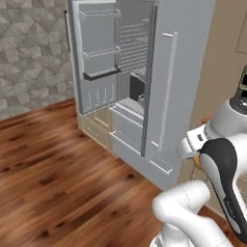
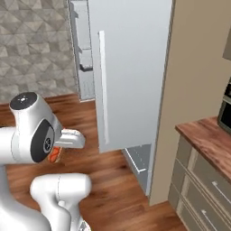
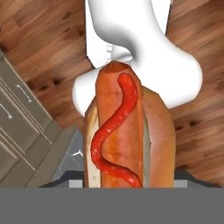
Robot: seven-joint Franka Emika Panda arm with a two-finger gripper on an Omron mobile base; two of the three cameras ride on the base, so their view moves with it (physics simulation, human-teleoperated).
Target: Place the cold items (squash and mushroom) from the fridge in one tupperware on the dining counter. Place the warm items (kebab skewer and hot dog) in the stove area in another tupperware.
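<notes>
Hot dog [image 3: 127, 135] pinched lengthwise in the gripper [image 3: 129, 186] — carried low, close in front of the robot's own base, over wood floor to the right of the open fridge [image 1: 144, 72]. No tupperware visible yet. Keep the grip steady, wrist level while the base drives — bun could slip.

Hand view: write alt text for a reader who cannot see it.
A hot dog in its bun, topped with a wavy red line of sauce, sits close up in the gripper. Behind it lie the wooden floor and grey-brown cabinet drawers.
</notes>
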